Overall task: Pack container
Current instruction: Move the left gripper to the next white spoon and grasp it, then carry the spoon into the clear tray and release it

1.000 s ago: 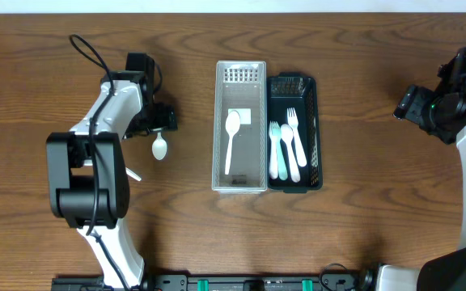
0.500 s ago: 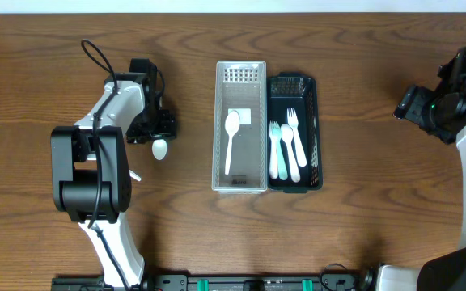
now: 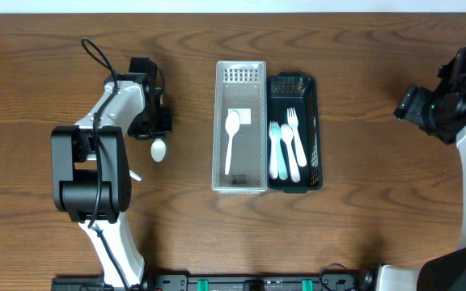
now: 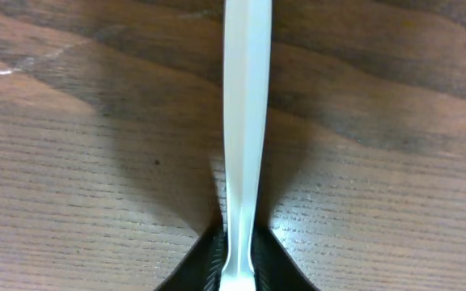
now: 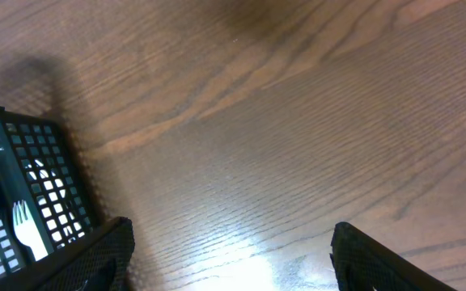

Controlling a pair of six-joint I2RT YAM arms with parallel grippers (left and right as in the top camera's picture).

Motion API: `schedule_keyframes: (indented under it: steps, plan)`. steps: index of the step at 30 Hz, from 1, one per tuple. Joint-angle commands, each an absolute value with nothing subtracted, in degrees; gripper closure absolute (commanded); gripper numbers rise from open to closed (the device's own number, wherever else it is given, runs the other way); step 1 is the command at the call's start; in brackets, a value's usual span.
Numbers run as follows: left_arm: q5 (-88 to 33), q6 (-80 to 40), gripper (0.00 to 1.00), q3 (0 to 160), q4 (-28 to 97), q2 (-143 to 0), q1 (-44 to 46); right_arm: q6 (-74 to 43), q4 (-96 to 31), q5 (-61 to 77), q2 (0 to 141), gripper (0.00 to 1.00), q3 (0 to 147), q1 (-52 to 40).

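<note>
The left gripper is clamped on the handle of a white spoon, which runs straight out from the fingertips, with the wooden table behind it. From overhead, the spoon's bowl shows just below the gripper, well left of the clear container, with bare wood between them. Inside that container lies a second spoon. A dark basket of forks and spoons touches its right side. The right gripper is spread wide and empty, well right of the basket.
</note>
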State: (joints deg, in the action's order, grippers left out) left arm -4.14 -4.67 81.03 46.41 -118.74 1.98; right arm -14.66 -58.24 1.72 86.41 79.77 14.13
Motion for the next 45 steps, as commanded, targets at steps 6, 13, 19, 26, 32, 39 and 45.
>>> schedule_keyframes:
  steps: [6,13,19,26,32,39,45]
  plan:
    - [-4.05,-4.75,0.94,80.77,47.22,-119.28,2.13,-15.14,-58.3,1.96,86.48,0.19,79.64,14.24]
    - [-4.08,-5.17,0.94,82.67,52.51,-110.72,5.02,-15.16,-58.26,1.96,86.48,0.19,79.64,14.24]
    - [-3.84,-5.21,0.94,83.18,53.08,-95.98,13.19,-15.18,-58.22,1.98,86.48,0.19,79.64,14.22]
    - [-0.38,-14.15,0.94,83.15,51.18,-88.55,26.02,-15.18,-58.02,1.98,86.48,0.19,79.64,14.22]
    - [-0.38,-20.47,0.94,82.72,48.66,-94.48,33.23,-15.18,-58.06,2.0,86.48,0.19,79.64,14.22]
    - [-0.47,-21.98,0.94,82.72,47.48,-104.4,35.77,-15.16,-58.11,3.07,86.48,0.19,79.64,14.17]
    - [-0.38,-20.4,0.71,82.83,47.2,-106.67,36.07,-15.14,-58.08,3.05,86.48,0.19,79.64,14.17]
